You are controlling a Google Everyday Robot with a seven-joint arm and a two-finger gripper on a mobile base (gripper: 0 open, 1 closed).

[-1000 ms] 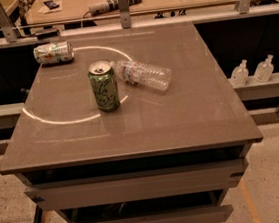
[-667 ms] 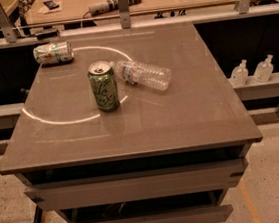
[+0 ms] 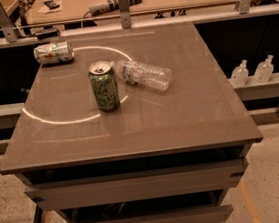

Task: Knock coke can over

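Observation:
A pale silver can [image 3: 53, 52] with reddish and green marks lies on its side at the table's back left corner; I cannot read its brand. A green can [image 3: 103, 86] stands upright left of the table's middle. A clear plastic water bottle [image 3: 142, 75] lies on its side just right of the green can, its cap end close to the can. The gripper and the arm are out of view.
The grey table [image 3: 180, 119] has drawers below its front edge. A bright ring of light [image 3: 45, 120] reflects on its left half. Two small white bottles [image 3: 251, 71] stand on a low ledge to the right. A workbench with tools [image 3: 117, 0] runs behind.

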